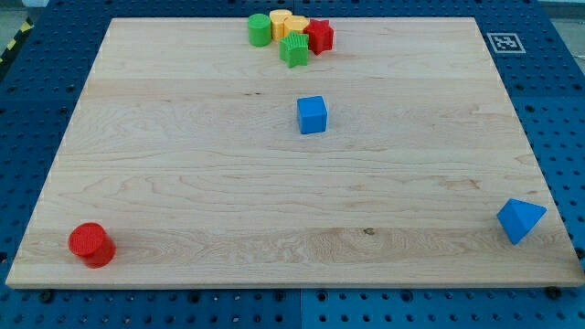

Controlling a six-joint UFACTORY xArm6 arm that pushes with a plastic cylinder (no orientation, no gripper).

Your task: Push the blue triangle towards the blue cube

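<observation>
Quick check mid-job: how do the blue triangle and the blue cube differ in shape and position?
The blue triangle is wedge-shaped with a pointed side; the blue cube is boxy with flat square faces. The triangle sits near the board's bottom-right corner; the cube sits near the middle, nearer the top. Both are the same blue and stand alone. My tip is not in view.
</observation>
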